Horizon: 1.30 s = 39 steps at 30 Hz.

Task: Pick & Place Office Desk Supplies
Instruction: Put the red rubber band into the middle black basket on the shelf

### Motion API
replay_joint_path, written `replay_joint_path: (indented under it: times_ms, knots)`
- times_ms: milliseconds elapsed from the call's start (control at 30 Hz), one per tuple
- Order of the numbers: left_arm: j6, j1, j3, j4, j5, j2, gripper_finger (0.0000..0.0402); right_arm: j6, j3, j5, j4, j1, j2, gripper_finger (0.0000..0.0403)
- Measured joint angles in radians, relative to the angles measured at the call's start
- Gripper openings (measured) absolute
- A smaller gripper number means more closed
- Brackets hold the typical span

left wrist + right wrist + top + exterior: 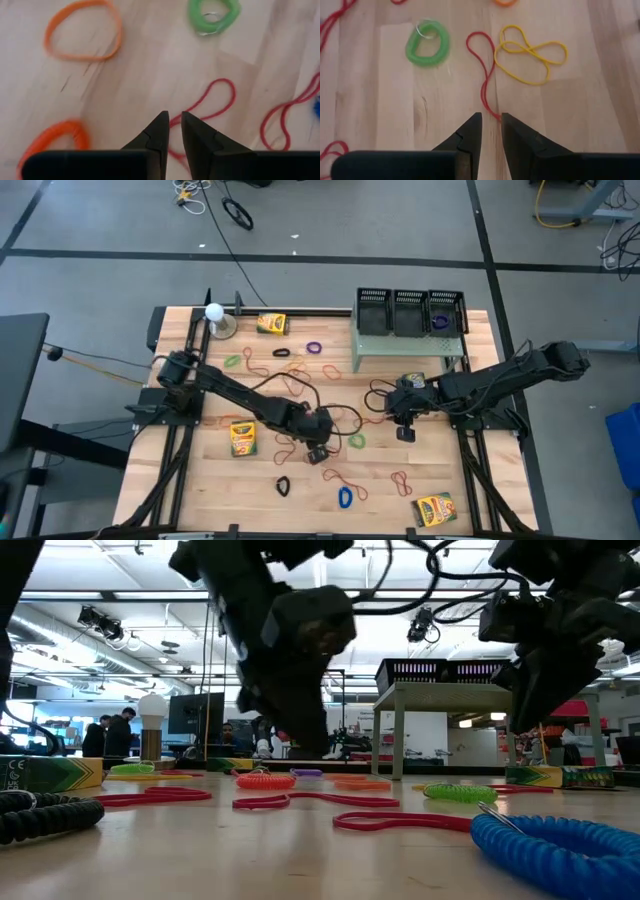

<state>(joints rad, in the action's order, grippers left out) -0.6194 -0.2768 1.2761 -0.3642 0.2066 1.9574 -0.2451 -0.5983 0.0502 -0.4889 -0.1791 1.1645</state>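
Many rubber-band loops lie scattered on the wooden table [200, 480]. My left gripper [318, 452] hovers mid-table, pointing steeply down, its fingertips [172, 117] a narrow gap apart over a red loop [210, 100]. An orange loop [82, 30], an orange coil [55, 140] and a green coil [214, 15] lie around it. My right gripper [405, 432] hovers just to the right, also narrowly open [491, 116]. A red band [482, 60] runs out of sight beneath its fingertips, with a yellow loop [532, 55] and the green coil [426, 41] beyond.
Crayon boxes lie at the far side [271, 323], left of centre [242, 438] and at the near right [433, 509]. Black mesh trays [410, 310] stand on the pale green shelf [400, 348] at the far right. A lamp with a white bulb [214, 312] stands at the far left. A blue coil [345, 498] lies near the front.
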Motion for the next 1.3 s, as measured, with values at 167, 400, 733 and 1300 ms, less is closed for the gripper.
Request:
replay_joint_path:
  times_ms: [167, 400, 733, 1300]
  knots:
    - [0.006, 0.003, 0.01, -0.022, -0.039, 0.026, 0.0085, -0.001, 0.0, 0.0, 0.008, 0.0, 0.0, 0.0082]
    - [0.004, -0.013, 0.01, -0.071, -0.036, 0.032, 0.0119, 0.006, 0.0, 0.0, 0.029, 0.0, 0.0, 0.0082]
    - [-0.031, -0.005, 0.012, -0.048, -0.018, 0.073, 0.0072, 0.026, 0.0, -0.002, 0.08, 0.0, 0.0, 0.0082]
    - [-0.011, -0.006, 0.009, -0.261, 0.075, -0.131, 0.0004, -0.007, 0.0, 0.021, 0.114, 0.0, 0.0, 0.0085]
